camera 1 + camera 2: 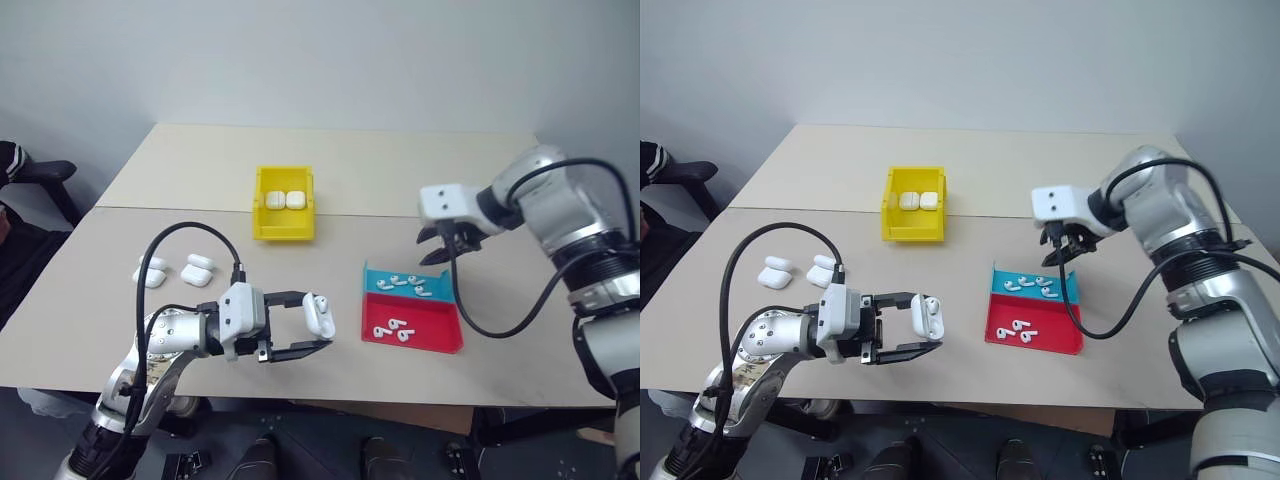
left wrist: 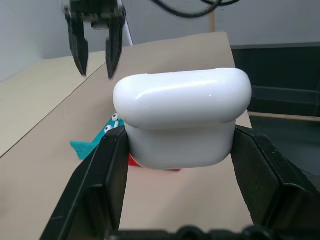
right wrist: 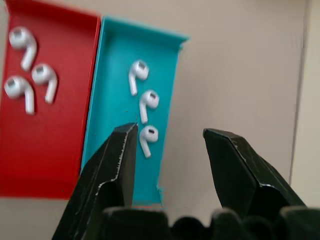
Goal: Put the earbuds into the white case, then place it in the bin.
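Table (image 1: 330,160): beige top, two panels joined by a seam running across, standing against the wall. Wall (image 1: 320,50): plain pale grey, behind the table's far edge. Chair (image 1: 35,175): dark, beside the table's left edge. Floor (image 1: 330,450): dark, under the table's near edge.

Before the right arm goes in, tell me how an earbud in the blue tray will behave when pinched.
Each earbud looks glossy and rounded, so it may well slip between the open right gripper fingers. Tiny with a thin stem, it is probably very light and easily flicked. They lie close together in the blue tray, so neighbours will likely get nudged.
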You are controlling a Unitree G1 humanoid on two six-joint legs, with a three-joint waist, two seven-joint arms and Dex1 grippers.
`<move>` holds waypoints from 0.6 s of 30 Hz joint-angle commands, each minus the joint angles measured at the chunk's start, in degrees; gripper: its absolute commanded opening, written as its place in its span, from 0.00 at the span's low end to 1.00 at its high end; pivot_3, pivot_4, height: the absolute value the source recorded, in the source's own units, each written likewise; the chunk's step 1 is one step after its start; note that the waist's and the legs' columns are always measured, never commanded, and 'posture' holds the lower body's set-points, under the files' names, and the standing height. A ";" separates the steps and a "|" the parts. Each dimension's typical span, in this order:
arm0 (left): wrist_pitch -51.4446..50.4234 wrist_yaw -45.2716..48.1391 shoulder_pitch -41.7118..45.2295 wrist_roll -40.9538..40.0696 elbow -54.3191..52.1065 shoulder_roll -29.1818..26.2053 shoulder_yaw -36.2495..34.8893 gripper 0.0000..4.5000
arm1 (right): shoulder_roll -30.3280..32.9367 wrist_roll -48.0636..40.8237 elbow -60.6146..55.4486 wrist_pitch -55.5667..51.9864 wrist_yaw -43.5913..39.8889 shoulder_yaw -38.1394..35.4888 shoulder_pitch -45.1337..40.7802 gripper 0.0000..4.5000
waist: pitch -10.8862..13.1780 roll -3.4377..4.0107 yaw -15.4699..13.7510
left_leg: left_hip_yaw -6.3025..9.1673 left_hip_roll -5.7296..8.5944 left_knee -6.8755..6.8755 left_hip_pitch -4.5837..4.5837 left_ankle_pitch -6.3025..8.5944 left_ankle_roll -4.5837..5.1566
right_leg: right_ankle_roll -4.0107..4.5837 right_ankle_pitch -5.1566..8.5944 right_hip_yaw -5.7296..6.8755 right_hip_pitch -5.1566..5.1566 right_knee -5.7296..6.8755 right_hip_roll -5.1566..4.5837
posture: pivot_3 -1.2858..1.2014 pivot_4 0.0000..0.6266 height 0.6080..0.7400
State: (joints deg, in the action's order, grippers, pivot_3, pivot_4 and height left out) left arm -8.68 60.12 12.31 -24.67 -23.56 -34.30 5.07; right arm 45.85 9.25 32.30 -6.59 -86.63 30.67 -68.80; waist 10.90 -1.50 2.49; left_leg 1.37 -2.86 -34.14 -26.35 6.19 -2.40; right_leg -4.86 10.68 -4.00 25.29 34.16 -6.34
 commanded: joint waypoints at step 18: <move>-2.23 -3.08 -4.44 -0.97 -8.55 -1.74 0.33 0.62 | -5.62 7.68 9.91 3.97 -2.24 0.83 -0.40 0.57 | 0.01 0.01 0.12 | 0.04 0.00 -0.27 0.24 0.11 -0.40 | 0.08 -0.08 0.00 -0.09 0.62 0.02 | 0.52 0.24 1.00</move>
State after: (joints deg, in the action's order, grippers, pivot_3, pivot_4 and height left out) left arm -11.04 57.33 7.98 -24.77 -29.47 -35.74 5.67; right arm 40.07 16.78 42.01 -2.84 -88.16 33.06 -68.30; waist 10.91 -1.49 2.60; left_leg 1.41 -2.86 -34.48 -26.12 6.30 -2.80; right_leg -4.78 10.61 -4.00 25.21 34.86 -6.32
